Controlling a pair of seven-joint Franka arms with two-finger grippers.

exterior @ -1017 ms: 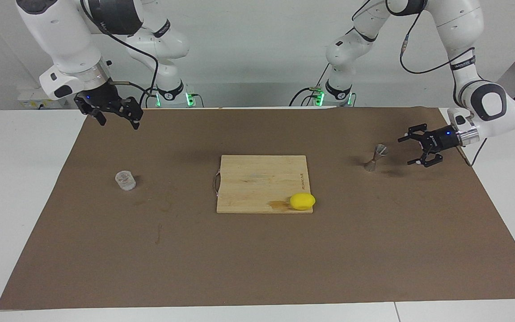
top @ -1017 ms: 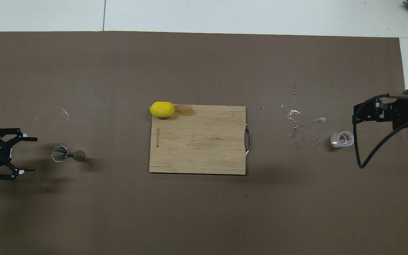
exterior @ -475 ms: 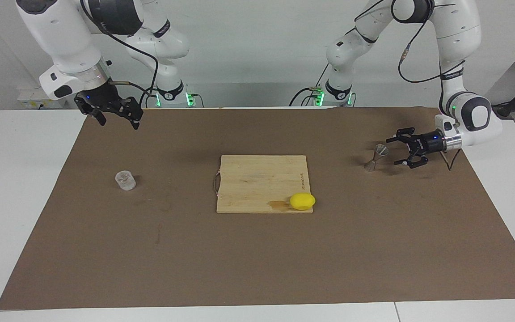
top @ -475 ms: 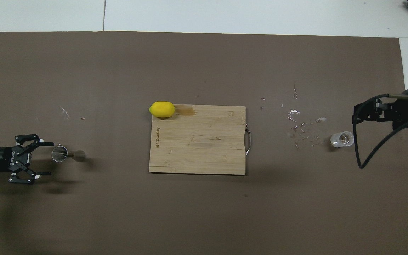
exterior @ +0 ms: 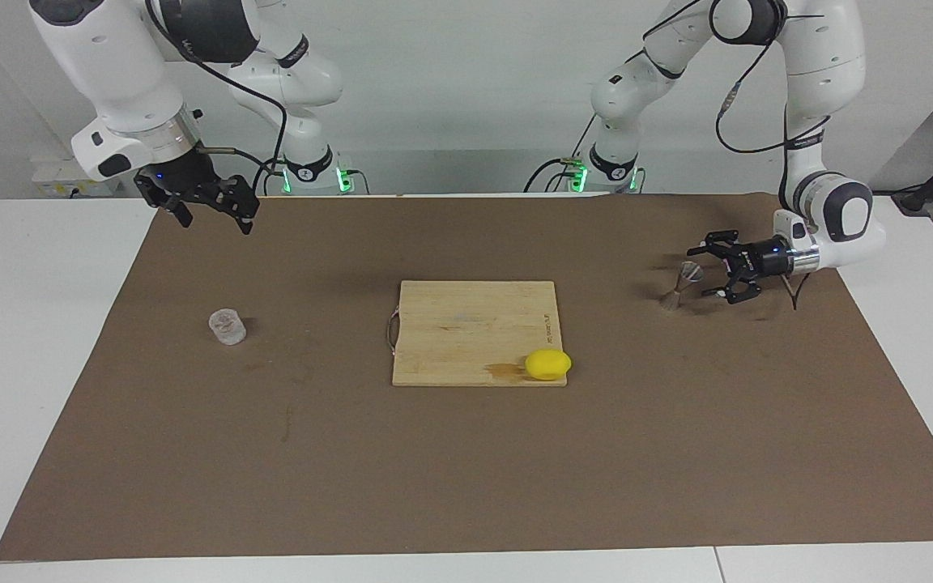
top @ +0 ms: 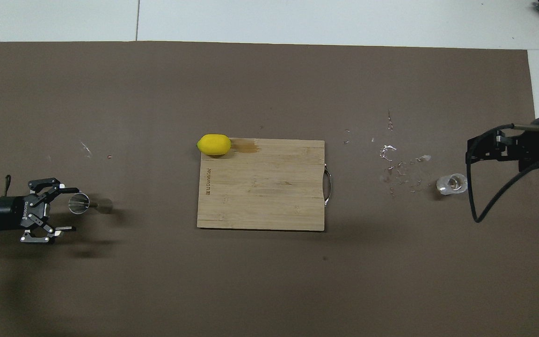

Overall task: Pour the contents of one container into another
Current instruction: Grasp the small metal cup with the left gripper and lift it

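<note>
The clear short cup (exterior: 227, 326) stands on the brown mat toward the right arm's end; it also shows in the overhead view (top: 452, 183). The grey hourglass jigger (exterior: 681, 283) stands upright toward the left arm's end, also in the overhead view (top: 87, 204). My left gripper (exterior: 701, 273) lies level, low over the mat and open, its fingertips just reaching the jigger's upper cone from the table-end side; I cannot tell if they touch. It also shows from overhead (top: 73, 208). My right gripper (exterior: 215, 219) is open, empty and raised over the mat's side edge, apart from the cup.
A wooden cutting board (exterior: 466, 324) lies mid-table with a yellow lemon (exterior: 548, 364) on its corner away from the robots. Spilled drops (top: 400, 164) mark the mat between the board and the cup.
My left gripper has moved in toward the jigger, from well clear of it to its rim, staying open. The right arm has not moved.
</note>
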